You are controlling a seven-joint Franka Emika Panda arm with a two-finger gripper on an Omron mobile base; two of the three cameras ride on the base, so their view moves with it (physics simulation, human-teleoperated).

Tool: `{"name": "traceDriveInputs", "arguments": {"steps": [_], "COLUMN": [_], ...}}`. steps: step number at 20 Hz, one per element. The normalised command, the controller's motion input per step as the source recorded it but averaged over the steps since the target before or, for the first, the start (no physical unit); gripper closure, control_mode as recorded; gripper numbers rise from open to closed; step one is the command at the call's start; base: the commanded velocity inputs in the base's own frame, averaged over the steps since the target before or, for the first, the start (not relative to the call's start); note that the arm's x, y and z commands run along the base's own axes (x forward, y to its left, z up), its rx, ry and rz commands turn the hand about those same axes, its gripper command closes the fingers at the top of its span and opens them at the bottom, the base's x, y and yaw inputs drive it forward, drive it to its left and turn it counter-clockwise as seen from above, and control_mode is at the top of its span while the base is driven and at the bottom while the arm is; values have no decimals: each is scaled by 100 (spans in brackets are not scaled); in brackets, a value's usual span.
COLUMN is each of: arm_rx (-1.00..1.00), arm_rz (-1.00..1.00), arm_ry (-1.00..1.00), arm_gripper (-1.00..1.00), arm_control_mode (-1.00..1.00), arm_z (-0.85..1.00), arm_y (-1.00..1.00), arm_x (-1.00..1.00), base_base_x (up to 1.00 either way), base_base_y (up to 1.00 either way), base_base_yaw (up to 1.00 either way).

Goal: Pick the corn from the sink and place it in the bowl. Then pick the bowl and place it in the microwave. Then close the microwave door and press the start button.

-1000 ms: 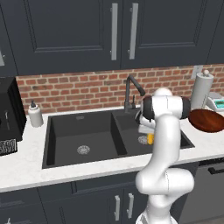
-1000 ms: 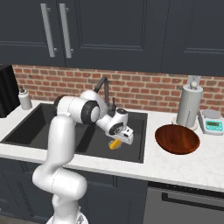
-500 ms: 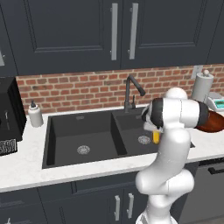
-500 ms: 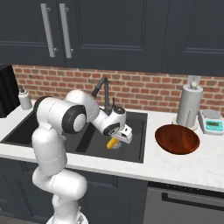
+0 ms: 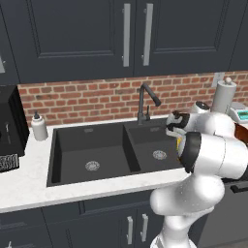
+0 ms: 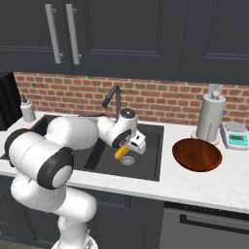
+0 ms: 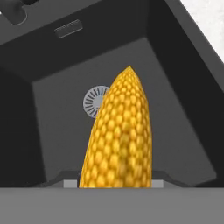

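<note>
My gripper [image 6: 127, 149] is shut on the yellow corn [image 6: 120, 152], holding it in the air over the right basin of the black sink [image 6: 148, 142]. In the hand view the corn [image 7: 120, 135] points away from me above the round drain [image 7: 95, 101]. From the left base view a sliver of the corn [image 5: 178, 142] shows beside my forearm, above the sink [image 5: 97, 145]. The reddish-brown bowl [image 6: 197, 154] sits empty on the counter right of the sink, well apart from the gripper. The microwave and its door are out of view.
A dark gooseneck faucet [image 6: 112, 99] stands behind the sink, close to my wrist. A paper towel roll [image 6: 210, 118] and a small scale [image 6: 237, 134] stand behind the bowl. A soap bottle [image 5: 38, 127] and a black appliance [image 5: 9, 128] are left of the sink.
The arm's elbow has swung out toward the counter's front edge. The corn has risen a little in the gripper and shifted slightly toward the sink's right edge.
</note>
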Motion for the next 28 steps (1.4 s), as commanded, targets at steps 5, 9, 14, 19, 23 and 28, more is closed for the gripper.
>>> {"name": "traceDriveInputs", "arguments": {"steps": [5,9,14,19,23,28], "arm_rx": [0,0,0,0,0,0], "arm_rz": [-19,-26,-31,-27,-26,-20], "arm_ry": [-3,5,4,0,0,0], "arm_gripper": [100,100,100,100,100,100], "arm_control_mode": [-100,-100,-100,-100,-100,-100], "arm_z": [78,70,39,5,6,6], "arm_y": [-43,-51,-58,-61,-69,-56], "arm_x": [-61,-31,-13,-18,-4,0], "base_base_x": [0,0,0,0,0,0], "base_base_y": [0,0,0,0,0,0], "base_base_yaw": [0,0,0,0,0,0]}}
